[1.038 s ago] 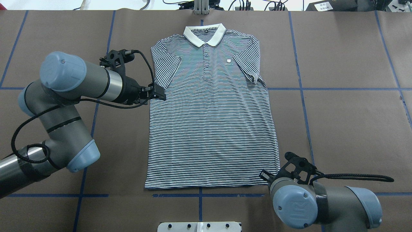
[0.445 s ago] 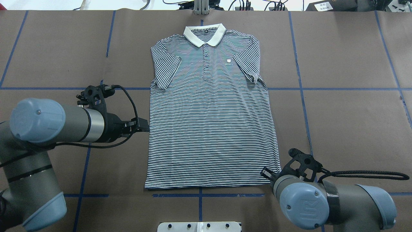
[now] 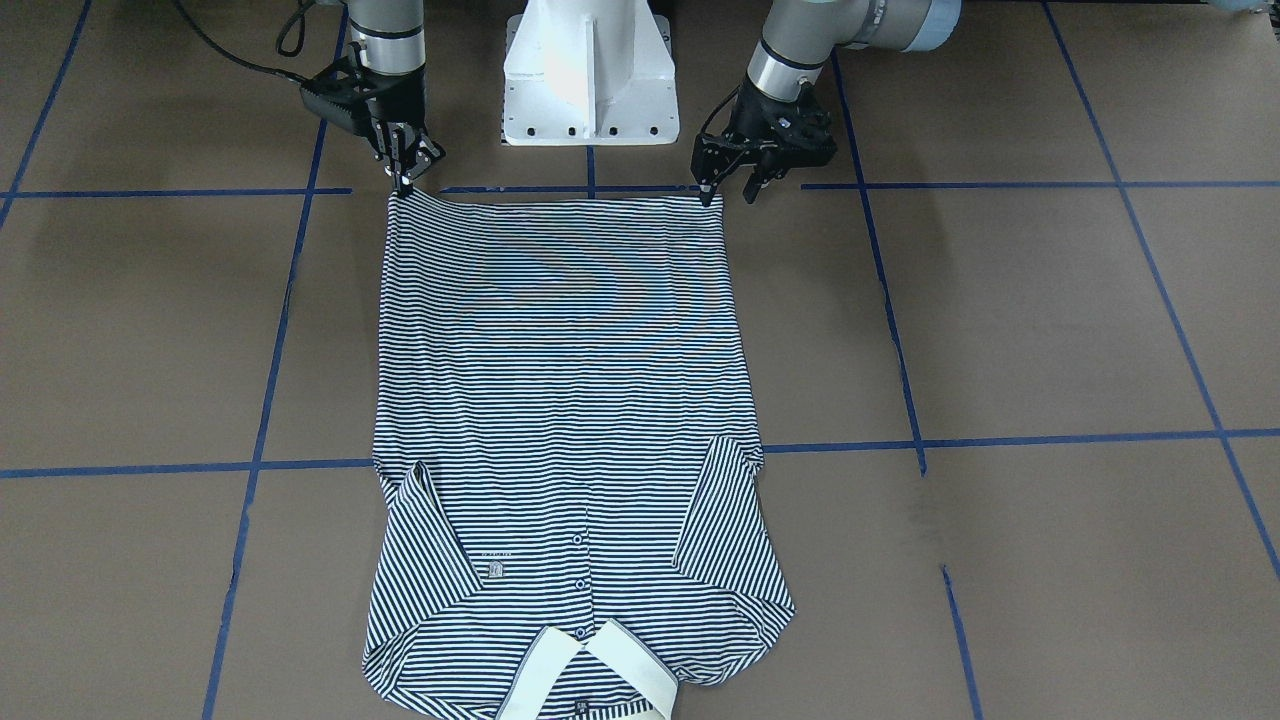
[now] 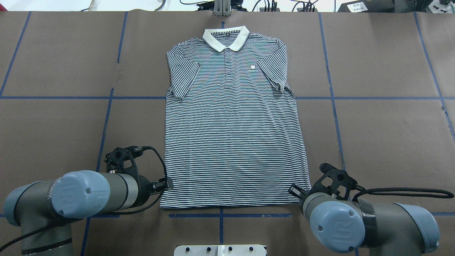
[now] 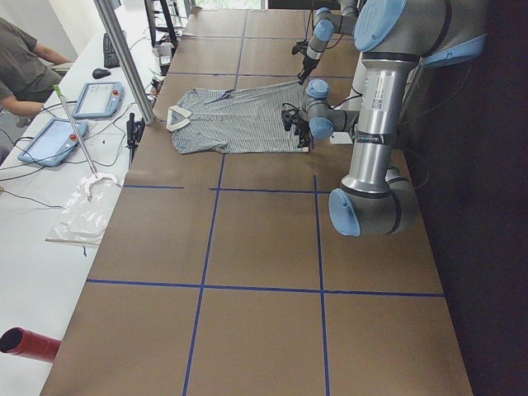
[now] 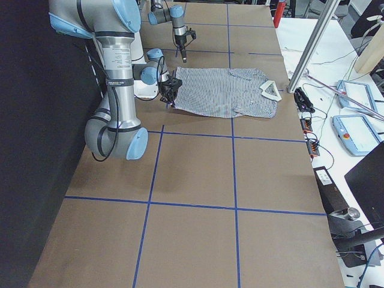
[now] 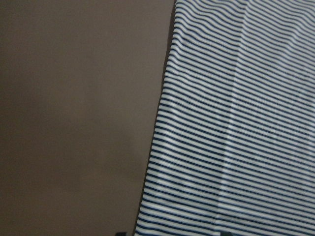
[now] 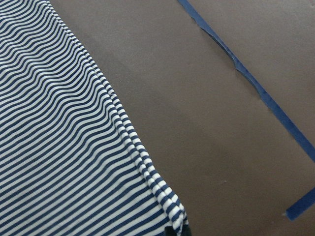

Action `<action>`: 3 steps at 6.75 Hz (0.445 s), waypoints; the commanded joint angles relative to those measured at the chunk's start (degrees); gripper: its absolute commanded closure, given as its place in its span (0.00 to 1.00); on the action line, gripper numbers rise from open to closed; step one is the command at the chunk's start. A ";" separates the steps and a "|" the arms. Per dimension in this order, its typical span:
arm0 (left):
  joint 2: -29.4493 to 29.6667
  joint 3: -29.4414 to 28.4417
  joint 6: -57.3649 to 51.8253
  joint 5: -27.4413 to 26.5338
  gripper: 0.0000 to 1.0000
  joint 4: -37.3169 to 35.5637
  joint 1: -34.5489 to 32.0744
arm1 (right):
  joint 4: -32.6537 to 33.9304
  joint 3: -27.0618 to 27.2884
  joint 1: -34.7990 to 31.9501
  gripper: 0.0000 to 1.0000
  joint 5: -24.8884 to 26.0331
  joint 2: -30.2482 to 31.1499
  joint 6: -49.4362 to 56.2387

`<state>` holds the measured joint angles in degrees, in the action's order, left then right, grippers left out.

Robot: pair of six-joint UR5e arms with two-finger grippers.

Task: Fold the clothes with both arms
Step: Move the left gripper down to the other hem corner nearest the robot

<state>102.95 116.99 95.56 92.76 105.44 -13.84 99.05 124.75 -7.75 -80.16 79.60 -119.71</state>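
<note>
On the table point(image 4: 373, 135), the striped shirt point(image 4: 233, 142) lay flat, collar far from the robot. The right gripper point(image 3: 401, 183) pinched one hem corner; the left gripper point(image 3: 727, 190) stood with fingers apart near the other.

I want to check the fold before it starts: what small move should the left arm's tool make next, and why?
Probably lower the left tool, still open, to its hem corner of the polo shirt. It stands open above and short of that corner, while the right tool looks shut on the opposite corner, so both corners need holding before lifting.
</note>
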 commanded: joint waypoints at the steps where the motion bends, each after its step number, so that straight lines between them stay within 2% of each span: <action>1: 0.41 -0.89 0.25 -0.91 0.31 -3.48 3.37 | 1.91 -0.03 0.10 1.00 0.00 -0.15 0.00; 2: 0.76 -1.06 0.16 -0.91 0.33 -3.58 3.47 | 4.98 0.06 0.28 1.00 0.00 -1.02 0.00; 3: 0.85 -1.50 -0.02 -0.91 0.34 -3.66 3.64 | 5.01 0.06 0.28 1.00 0.00 -1.11 0.09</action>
<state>103.60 115.94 95.71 91.88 102.06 -10.54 102.94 124.77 -7.53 -80.16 78.83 -119.68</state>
